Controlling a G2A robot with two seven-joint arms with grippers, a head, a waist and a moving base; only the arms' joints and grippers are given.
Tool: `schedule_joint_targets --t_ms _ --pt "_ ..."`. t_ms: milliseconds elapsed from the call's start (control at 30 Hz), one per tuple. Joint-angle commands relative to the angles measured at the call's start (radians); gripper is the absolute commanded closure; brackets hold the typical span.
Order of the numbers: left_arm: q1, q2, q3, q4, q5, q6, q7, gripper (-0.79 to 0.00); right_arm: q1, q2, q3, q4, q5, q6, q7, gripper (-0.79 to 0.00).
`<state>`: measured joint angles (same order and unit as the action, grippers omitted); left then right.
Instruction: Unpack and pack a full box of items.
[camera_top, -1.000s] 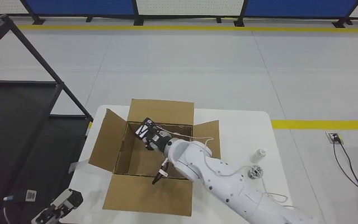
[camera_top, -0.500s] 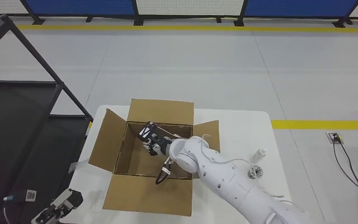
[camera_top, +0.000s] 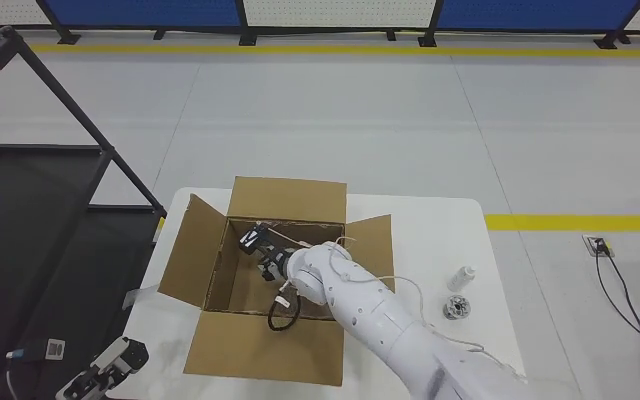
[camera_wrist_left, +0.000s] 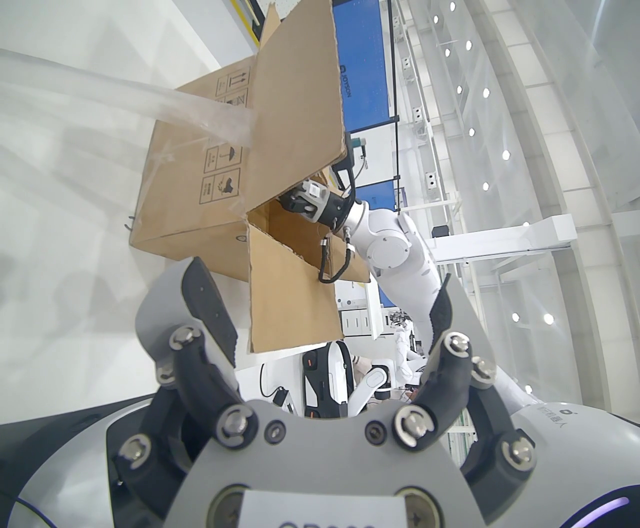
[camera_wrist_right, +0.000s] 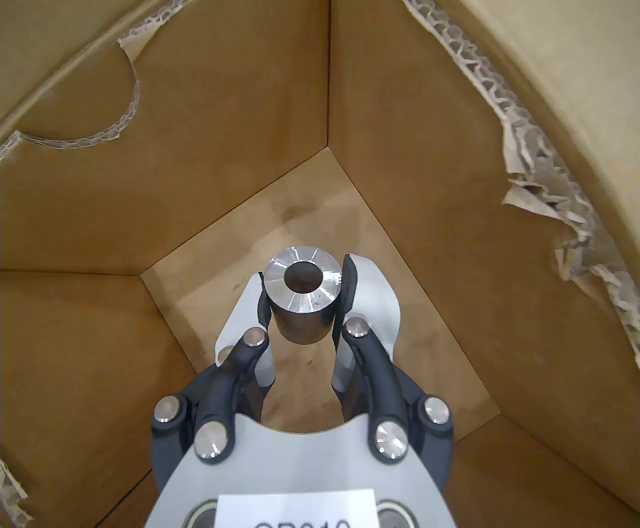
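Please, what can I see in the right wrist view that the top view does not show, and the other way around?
The right wrist view adds a hollow metal cylinder, clamped by the right tool over a floor corner of the cardboard box, and a torn cardboard edge. The top view adds the white table, with a small white bottle and a round metal part standing apart from the box. Both show the open box with the right arm inside it.
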<state>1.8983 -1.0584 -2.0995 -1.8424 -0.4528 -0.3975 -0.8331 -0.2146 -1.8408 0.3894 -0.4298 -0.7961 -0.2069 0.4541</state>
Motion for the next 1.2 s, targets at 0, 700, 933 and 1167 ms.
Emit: schedule_joint_targets --t_ms 0,700,933,1167 --pt "0.000 0.000 0.000 0.000 0.000 0.000 0.000 -0.785 0.012 -0.024 -0.003 0.041 0.000 0.021 0.011 0.000" --pt "-0.019 0.000 0.077 -0.011 0.138 0.023 0.015 -0.785 0.038 -0.124 0.006 0.213 0.016 0.065 -0.018 0.000" --pt "-0.019 0.000 0.077 -0.011 0.138 0.023 0.015 -0.785 0.038 -0.124 0.006 0.213 0.016 0.065 -0.018 0.000" --pt "-0.019 0.000 0.077 -0.011 0.138 0.023 0.015 -0.785 0.019 -0.123 0.021 0.227 0.045 0.035 -0.076 0.000"
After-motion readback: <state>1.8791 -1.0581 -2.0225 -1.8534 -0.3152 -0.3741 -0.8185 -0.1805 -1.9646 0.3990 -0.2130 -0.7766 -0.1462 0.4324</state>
